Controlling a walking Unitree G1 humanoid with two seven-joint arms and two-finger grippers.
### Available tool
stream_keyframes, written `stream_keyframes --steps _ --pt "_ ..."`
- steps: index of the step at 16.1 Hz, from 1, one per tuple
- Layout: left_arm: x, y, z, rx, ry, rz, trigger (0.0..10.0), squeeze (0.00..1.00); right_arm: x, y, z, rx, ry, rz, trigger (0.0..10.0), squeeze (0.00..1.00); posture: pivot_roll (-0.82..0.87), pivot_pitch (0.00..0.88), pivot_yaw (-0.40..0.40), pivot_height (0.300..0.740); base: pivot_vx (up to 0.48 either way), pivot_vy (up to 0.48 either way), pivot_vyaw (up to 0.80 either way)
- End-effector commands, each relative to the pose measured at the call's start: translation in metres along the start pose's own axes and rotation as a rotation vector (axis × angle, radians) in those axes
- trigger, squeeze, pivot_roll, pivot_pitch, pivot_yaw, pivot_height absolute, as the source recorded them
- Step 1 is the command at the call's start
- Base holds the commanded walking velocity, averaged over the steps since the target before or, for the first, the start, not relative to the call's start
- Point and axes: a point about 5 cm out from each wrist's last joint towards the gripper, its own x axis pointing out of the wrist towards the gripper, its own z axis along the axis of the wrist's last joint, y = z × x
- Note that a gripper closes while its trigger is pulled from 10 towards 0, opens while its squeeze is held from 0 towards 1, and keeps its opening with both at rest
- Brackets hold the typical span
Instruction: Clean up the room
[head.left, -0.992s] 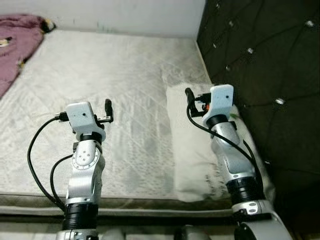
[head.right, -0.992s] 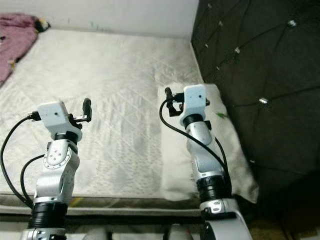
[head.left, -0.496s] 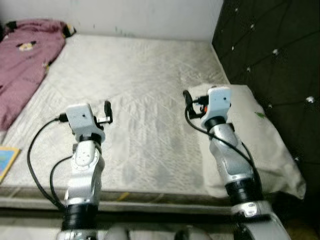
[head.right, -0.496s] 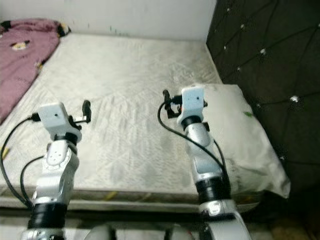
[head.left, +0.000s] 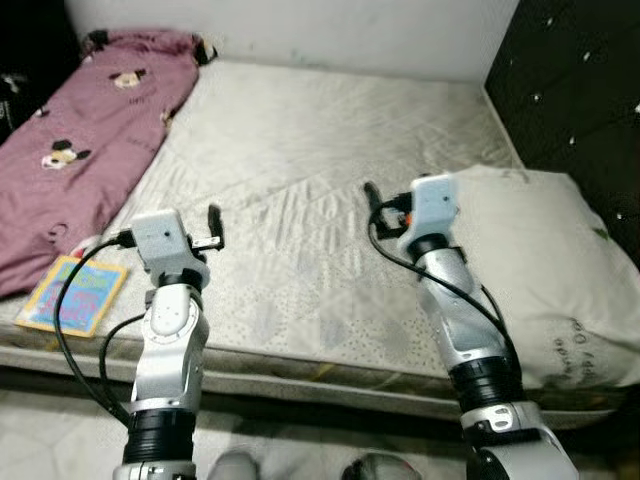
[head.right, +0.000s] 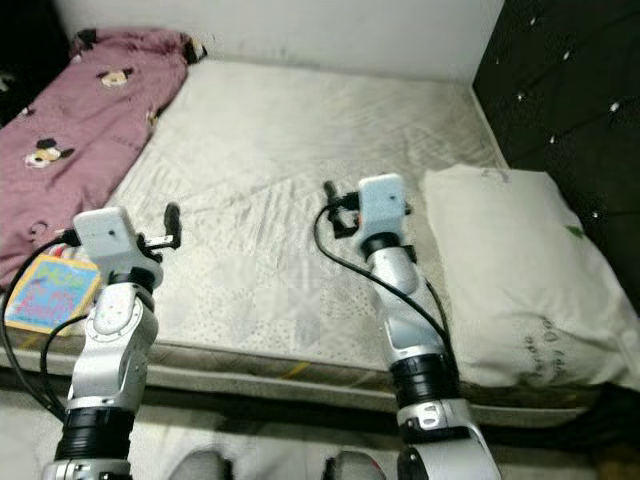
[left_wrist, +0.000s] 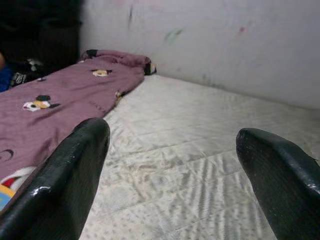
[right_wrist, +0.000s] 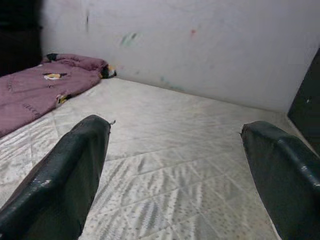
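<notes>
Left eye view: a bare quilted mattress (head.left: 320, 190) is seen from above, with both silver arms raised over its near edge. The left gripper (head.left: 214, 226) is held over the near left part of the bed, and a colourful book (head.left: 74, 295) is found just to its left, at the mattress edge. A maroon blanket (head.left: 85, 140) printed with cartoon figures is spread beyond and to the left of that gripper. The right gripper (head.left: 372, 196) is held over the middle of the mattress, a white pillow (head.left: 540, 270) lying close on its right against the dark tufted headboard (head.left: 570, 90).

Left wrist view: the left gripper's two black fingers (left_wrist: 65, 185) are seen spread wide with nothing between them; the blanket is ahead and to one side, with a white wall (left_wrist: 215, 45) behind.

Right wrist view: the right gripper's fingers (right_wrist: 60, 185) are likewise held wide apart and empty above the mattress, the blanket lying far ahead by the wall.
</notes>
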Motion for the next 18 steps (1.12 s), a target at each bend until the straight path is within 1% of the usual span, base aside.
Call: stream_keyframes --steps 1,3,6,12,13,14,15,18 --pt "-0.0003 0.0062 -0.0001 0.016 0.004 0.018 10.0 0.0 0.0032 0.0067 0.0071 0.01 -0.026 0.02 10.0 0.0 -0.05 0.0 -0.036 0.74 0.0 0.48 0.0" --pt "-0.0003 0.0062 -0.0006 0.016 0.007 0.017 10.0 0.0 0.0034 0.0067 0.0058 0.017 -0.015 0.02 10.0 0.0 -0.05 0.0 -0.037 0.74 0.0 0.48 0.0" --pt "-0.0006 0.0049 -0.0007 0.018 0.005 0.006 10.0 0.0 0.0041 0.0061 0.0041 0.022 -0.001 0.019 10.0 0.0 -0.05 0.0 -0.037 0.74 0.0 0.48 -0.8" --pt "-0.0003 0.0054 -0.0012 0.02 0.008 0.006 10.0 0.0 0.0022 0.0043 -0.0006 0.007 0.016 0.019 10.0 0.0 -0.05 0.0 -0.035 0.74 0.0 0.48 0.0" --pt "-0.0007 0.0038 0.0023 0.046 -0.023 -0.011 10.0 0.0 0.002 0.0048 -0.0012 0.007 0.018 0.022 10.0 0.0 -0.05 0.0 -0.035 0.74 0.0 0.0 0.0" --pt "-0.0015 0.0012 0.0038 0.036 -0.035 -0.033 10.0 0.0 0.0021 0.0049 -0.0014 0.006 0.02 0.022 10.0 0.0 -0.05 0.0 -0.036 0.74 0.0 0.0 0.0" --pt "-0.0015 -0.0002 0.0032 0.026 -0.026 -0.052 10.0 0.0 0.0023 0.0051 -0.0013 0.006 0.02 0.023 10.0 0.0 -0.05 0.0 -0.036 0.74 0.0 0.0 0.0" --pt "-0.0026 0.0005 0.0049 0.0 -0.034 -0.061 10.0 0.0 0.0027 0.0051 -0.0011 0.005 0.022 0.021 10.0 0.0 -0.06 0.0 -0.037 0.74 0.0 0.0 0.0"
